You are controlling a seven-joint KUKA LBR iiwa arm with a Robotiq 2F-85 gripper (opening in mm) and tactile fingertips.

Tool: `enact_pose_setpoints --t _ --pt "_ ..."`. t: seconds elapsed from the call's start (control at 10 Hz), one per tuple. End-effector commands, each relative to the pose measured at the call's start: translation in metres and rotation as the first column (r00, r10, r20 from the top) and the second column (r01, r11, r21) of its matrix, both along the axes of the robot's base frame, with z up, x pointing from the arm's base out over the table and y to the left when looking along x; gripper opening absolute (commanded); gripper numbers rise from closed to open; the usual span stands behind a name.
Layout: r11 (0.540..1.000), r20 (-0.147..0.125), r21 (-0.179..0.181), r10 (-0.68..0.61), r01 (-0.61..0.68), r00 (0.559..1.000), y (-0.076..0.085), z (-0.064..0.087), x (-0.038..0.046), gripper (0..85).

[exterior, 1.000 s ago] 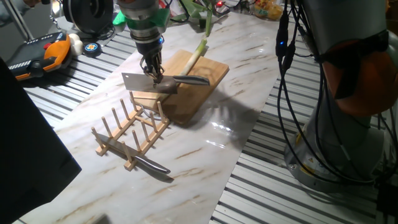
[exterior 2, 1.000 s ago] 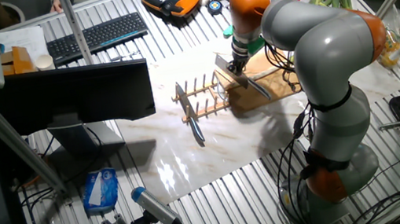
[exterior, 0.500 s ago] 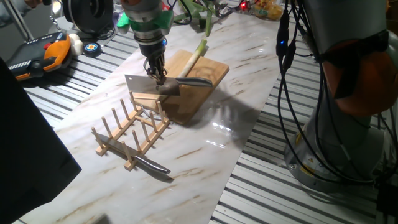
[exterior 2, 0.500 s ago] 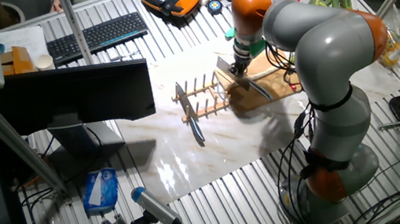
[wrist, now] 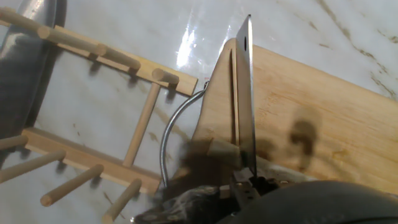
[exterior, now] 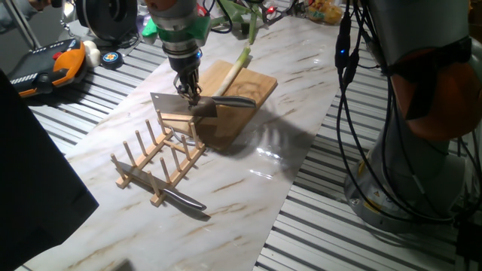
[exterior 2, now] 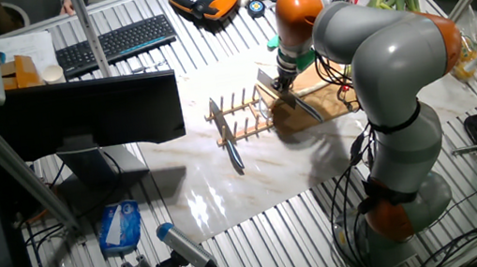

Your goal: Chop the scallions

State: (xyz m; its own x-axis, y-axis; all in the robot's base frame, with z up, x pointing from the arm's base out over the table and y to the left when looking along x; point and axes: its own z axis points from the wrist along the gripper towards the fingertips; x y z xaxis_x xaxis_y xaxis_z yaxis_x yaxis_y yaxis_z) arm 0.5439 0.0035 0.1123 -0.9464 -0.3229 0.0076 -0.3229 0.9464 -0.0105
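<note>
One arm: I see the KUKA's gripper (exterior: 190, 96) pinching the back of a broad steel cleaver (exterior: 181, 105), blade on edge over the near end of the board.
Board: a pale wooden cutting board (exterior: 239, 106) lies on the white marbled tabletop (exterior: 226, 181).
Scallions: one long stalk, white grading to green (exterior: 242, 56), lies across the board, its white end right beside the blade.
Rack: a light wooden peg rack (exterior: 151, 162) stands just beside the board's near end.
Second knife: a steel knife (exterior: 183, 200) sits in the rack, between its pegs.
Hand view: I see the blade (wrist: 244, 93) edge-on along the board (wrist: 311, 118); pegs (wrist: 93, 46) at left.
</note>
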Motion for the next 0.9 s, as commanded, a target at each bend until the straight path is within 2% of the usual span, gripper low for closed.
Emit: enact_pose_setpoints --t 0.0,0.5,0.8 --pt "1.0 0.0 0.0 0.0 0.0 1.0 0.0003 -0.0003 -0.0001 0.7" --pt "1.0 0.004 -0.009 -0.003 0.003 1.0 -0.0011 -0.0004 0.0002 0.7" --pt "1.0 -0.013 0.006 -0.009 0.009 1.0 -0.0018 -0.0024 0.0009 0.7"
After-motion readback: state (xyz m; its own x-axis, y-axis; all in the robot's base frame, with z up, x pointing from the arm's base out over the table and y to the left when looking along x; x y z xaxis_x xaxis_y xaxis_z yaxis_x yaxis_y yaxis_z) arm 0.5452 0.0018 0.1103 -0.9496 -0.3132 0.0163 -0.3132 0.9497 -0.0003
